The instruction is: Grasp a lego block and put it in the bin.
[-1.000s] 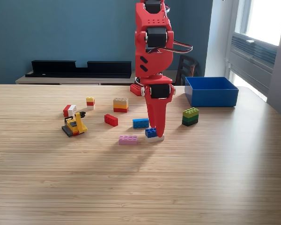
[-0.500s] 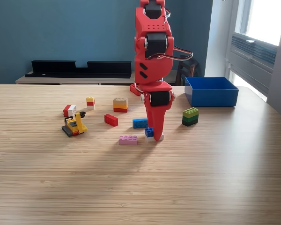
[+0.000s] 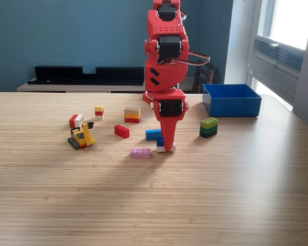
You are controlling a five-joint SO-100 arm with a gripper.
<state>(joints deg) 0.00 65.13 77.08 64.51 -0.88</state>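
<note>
My red gripper (image 3: pixel 165 147) points straight down at the table's middle, seen edge-on. A small blue lego block (image 3: pixel 159 142) on a white piece sits at its tip, resting on the wood, and the fingers look shut on it. The bin (image 3: pixel 233 109), a square, low-walled blue box, stands at the back on the exterior view's right, well apart from the gripper. A longer blue brick (image 3: pixel 152 134) lies just behind the tip and a pink plate (image 3: pixel 140 152) just to its left.
More blocks are scattered about: a green-and-black stack (image 3: pixel 209 127), a red brick (image 3: pixel 121 131), a tan-yellow-red stack (image 3: pixel 132 114), a small yellow-topped stack (image 3: pixel 98 111), a red-white piece (image 3: pixel 76 120) and a yellow toy vehicle (image 3: pixel 82 137). The wooden table (image 3: pixel 154 205) stretches toward the camera.
The gripper has shifted slightly toward the exterior view's left, and the small blue block has slid along with its tip. Everything else stays put.
</note>
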